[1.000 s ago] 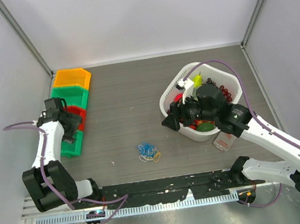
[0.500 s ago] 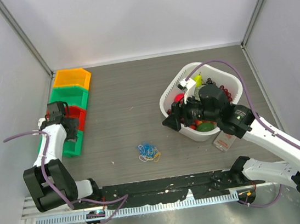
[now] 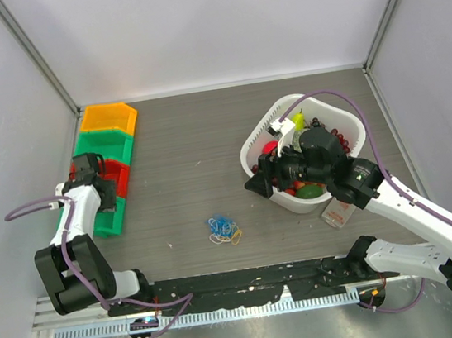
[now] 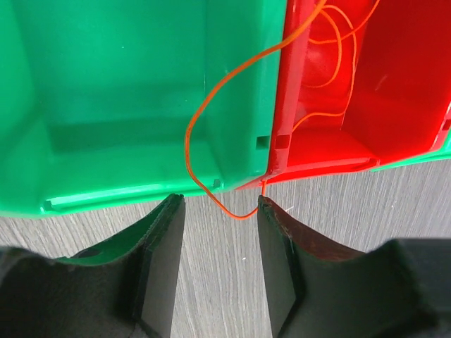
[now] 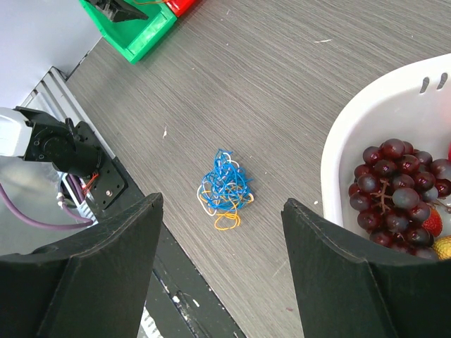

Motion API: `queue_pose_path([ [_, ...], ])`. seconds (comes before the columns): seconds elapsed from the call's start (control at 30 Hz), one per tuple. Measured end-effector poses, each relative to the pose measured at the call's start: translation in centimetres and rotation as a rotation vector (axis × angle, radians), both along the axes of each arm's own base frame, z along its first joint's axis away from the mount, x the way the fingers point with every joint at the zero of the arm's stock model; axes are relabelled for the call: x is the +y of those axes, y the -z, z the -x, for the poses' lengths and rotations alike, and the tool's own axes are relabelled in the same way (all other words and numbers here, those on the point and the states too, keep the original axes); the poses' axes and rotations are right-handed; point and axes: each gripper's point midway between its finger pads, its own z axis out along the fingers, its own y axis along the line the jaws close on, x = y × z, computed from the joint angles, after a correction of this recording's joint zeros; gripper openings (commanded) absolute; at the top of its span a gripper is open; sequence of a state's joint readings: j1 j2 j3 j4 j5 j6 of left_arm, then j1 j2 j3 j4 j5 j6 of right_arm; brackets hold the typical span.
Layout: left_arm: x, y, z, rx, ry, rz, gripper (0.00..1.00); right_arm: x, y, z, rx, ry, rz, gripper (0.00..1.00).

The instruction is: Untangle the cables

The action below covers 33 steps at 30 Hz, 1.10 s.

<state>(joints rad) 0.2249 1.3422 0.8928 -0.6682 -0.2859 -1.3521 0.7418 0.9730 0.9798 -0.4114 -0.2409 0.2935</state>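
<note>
Though feather-light and limp, likely snags: small clump of thin blue, orange, white cables (image 3: 225,230) on grey wood-grain surface (image 3: 181,141), near front edge. Best pinched at stray orange loop (image 5: 227,224). Left gripper (image 4: 217,211): about half open, closing; right gripper (image 5: 220,232): spread wide, empty.

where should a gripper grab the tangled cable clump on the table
Probably the orange-tan loop sticking out at the edge of the cable clump, not the dense blue knot. The clump lies flat on the table, so come straight down from above, straddling that loop. It looks the freest strand to pull clear.
</note>
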Motion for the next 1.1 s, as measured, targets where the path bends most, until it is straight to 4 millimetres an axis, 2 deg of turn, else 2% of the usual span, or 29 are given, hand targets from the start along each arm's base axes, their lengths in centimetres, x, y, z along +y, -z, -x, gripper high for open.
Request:
queue_pose_path([
  [0.1, 0.1, 0.2, 0.1, 0.009, -0.013, -0.002, 0.36, 0.0, 0.0, 0.0, 0.000, 0.000, 0.000, 0.73],
  [0.3, 0.4, 0.3, 0.1, 0.012, -0.023, -0.011, 0.27, 0.0, 0.0, 0.0, 0.000, 0.002, 0.000, 0.73],
  [0.6, 0.6, 0.1, -0.4, -0.002, -0.005, -0.031, 0.00, 0.0, 0.0, -0.1, 0.000, 0.002, 0.000, 0.73],
  [0.77, 0.7, 0.2, -0.5, 0.005, 0.017, -0.039, 0.00, 0.0, 0.0, -0.1, 0.000, 0.003, 0.000, 0.73],
  [0.87, 0.8, -0.6, -1.1, -0.001, 0.057, -0.057, 0.00, -0.1, 0.0, -0.1, 0.000, 0.003, 0.000, 0.73],
  [1.1, 1.1, -3.3, -6.2, -0.071, 0.168, -0.066, 0.00, -0.1, 0.0, -0.1, -0.001, 0.007, 0.001, 0.73],
])
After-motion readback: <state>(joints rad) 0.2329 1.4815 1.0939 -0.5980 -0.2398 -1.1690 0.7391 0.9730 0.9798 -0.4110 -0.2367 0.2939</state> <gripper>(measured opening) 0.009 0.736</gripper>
